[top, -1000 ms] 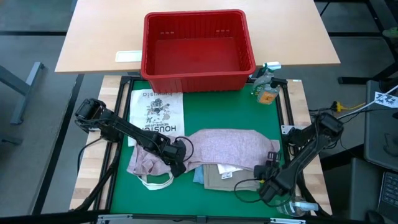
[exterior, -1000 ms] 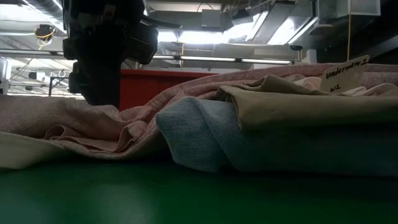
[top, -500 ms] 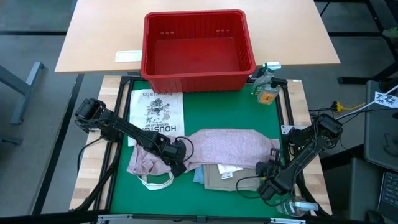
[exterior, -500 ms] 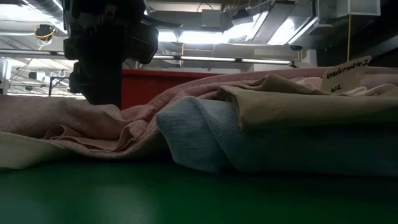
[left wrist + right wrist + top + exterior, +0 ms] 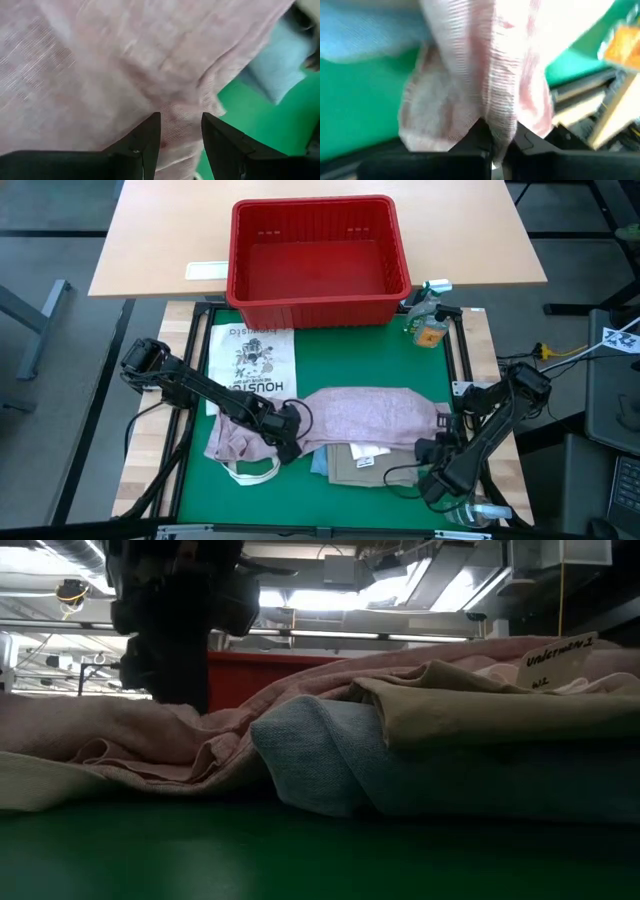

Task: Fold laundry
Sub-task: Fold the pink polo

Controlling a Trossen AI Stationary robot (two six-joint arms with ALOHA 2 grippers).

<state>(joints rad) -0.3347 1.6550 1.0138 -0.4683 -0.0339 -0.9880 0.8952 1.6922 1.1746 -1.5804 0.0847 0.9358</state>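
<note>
Right end effector (image 5: 497, 142) pinches the soft, limp pink shirt (image 5: 365, 415) at its edge hem; left end effector (image 5: 180, 131) stands open over it.

We count two arms, one at lower left (image 5: 200, 388) and one at lower right (image 5: 500, 420) of the overhead picture. One red basket (image 5: 318, 260) sits at upper centre. We count three garments in the pile: one pink shirt (image 5: 365, 415), one khaki piece (image 5: 375, 468), one pair of blue jeans (image 5: 319, 464). One printed white cloth (image 5: 253, 360) lies left of centre, and one small bottle (image 5: 430, 330) stands right of the basket.
</note>
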